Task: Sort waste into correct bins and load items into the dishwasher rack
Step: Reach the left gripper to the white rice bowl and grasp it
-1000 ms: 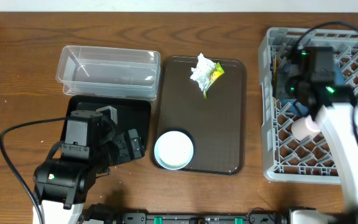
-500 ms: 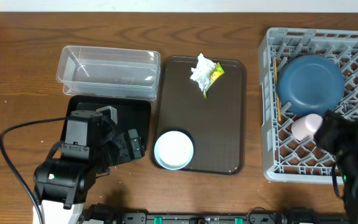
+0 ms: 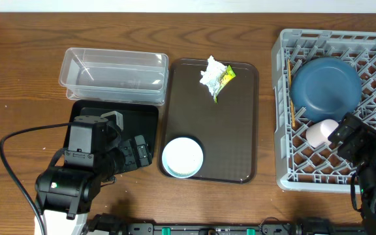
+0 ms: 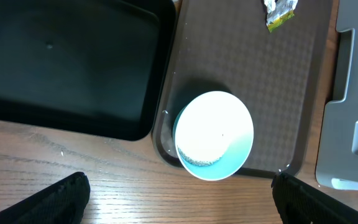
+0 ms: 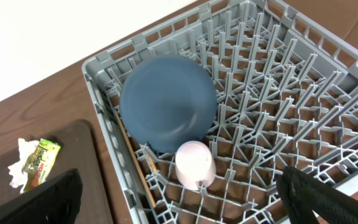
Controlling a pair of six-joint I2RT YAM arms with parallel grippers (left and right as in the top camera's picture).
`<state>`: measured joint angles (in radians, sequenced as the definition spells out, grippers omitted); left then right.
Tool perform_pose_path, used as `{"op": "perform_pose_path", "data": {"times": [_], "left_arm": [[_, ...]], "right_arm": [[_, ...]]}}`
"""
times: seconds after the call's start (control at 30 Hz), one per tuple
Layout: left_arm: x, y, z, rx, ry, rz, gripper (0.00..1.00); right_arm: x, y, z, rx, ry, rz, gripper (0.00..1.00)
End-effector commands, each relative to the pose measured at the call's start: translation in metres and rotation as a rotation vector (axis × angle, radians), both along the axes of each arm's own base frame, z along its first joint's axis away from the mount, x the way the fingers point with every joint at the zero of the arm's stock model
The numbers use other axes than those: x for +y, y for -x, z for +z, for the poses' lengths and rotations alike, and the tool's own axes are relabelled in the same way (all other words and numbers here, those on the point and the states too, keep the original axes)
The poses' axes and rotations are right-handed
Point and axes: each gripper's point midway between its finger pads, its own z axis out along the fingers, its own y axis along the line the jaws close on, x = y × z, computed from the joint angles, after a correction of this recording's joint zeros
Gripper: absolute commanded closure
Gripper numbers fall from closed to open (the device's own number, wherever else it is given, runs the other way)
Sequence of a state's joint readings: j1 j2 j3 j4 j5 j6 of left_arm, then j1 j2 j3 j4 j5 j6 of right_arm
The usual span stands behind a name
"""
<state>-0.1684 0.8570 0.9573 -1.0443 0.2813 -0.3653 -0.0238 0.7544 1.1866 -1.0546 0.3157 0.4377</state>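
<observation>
The pale green bowl [image 3: 183, 156] stands on the brown tray's front left, its inside glaring white with rice grains at the edge [image 4: 197, 162]. I cannot make out a separate white bowl. The tissue [image 3: 210, 73] and wrapper [image 3: 226, 78] lie at the tray's back. The blue dish [image 3: 325, 88], pink cup [image 3: 319, 132] and chopsticks [image 3: 290, 98] are in the grey rack [image 3: 371, 49]. My left gripper [image 4: 185, 202] is open and empty to the left of the bowl [image 4: 213, 134]. My right gripper [image 5: 185, 208] is open and empty above the rack's front, near the cup [image 5: 194, 163].
The clear tub [image 3: 113, 75] stands at the back left, with the black container [image 3: 139, 114] in front of it, partly under my left arm. The brown tray [image 3: 230, 143] lies between the bins and the rack. A cable loops at the front left.
My right arm has drawn back from over the rack's rear to its front right corner, leaving the blue dish lying in the rack. The left arm has not moved.
</observation>
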Motion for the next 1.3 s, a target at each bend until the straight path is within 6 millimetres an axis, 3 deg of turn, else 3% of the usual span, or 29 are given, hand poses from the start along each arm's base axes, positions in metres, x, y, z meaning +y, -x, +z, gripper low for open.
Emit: {"op": "perform_pose_path", "data": {"times": [0.0,0.2,0.33,0.43,0.5,0.57,0.8,0.97,1.13,1.27], "left_arm": [[0.002,-0.002,0.004,-0.018,-0.015,-0.005,0.04],[-0.005,-0.001,0.006,-0.013,0.027,-0.014,0.04],[-0.008,-0.010,0.013,-0.017,0.101,0.080,0.04],[-0.025,-0.017,0.026,-0.051,0.203,0.043,0.01],[-0.040,-0.021,0.033,-0.081,0.246,-0.041,0.08],[-0.052,-0.019,0.028,-0.071,0.228,-0.117,0.09],[-0.086,-0.016,-0.042,0.079,-0.109,-0.286,0.09],[-0.112,-0.015,-0.089,0.116,-0.331,-0.399,0.18],[-0.133,-0.016,-0.119,0.126,-0.402,-0.463,0.21],[-0.149,-0.015,-0.142,0.135,-0.429,-0.535,0.31]], "right_arm": [[-0.007,0.003,0.004,-0.013,0.003,-0.043,0.01],[-0.007,0.003,0.004,-0.013,0.004,-0.044,0.01],[-0.007,0.003,0.004,-0.013,0.004,-0.044,0.01],[-0.007,0.003,0.004,-0.013,0.004,-0.044,0.01],[-0.007,0.003,0.004,-0.013,0.004,-0.044,0.01],[-0.007,0.003,0.004,-0.013,0.004,-0.044,0.01],[-0.007,0.003,0.004,-0.013,0.004,-0.044,0.01],[-0.007,0.003,0.004,-0.013,0.004,-0.044,0.01],[-0.007,0.003,0.004,-0.013,0.004,-0.044,0.01],[-0.007,0.003,0.004,-0.013,0.003,-0.043,0.01]]}}
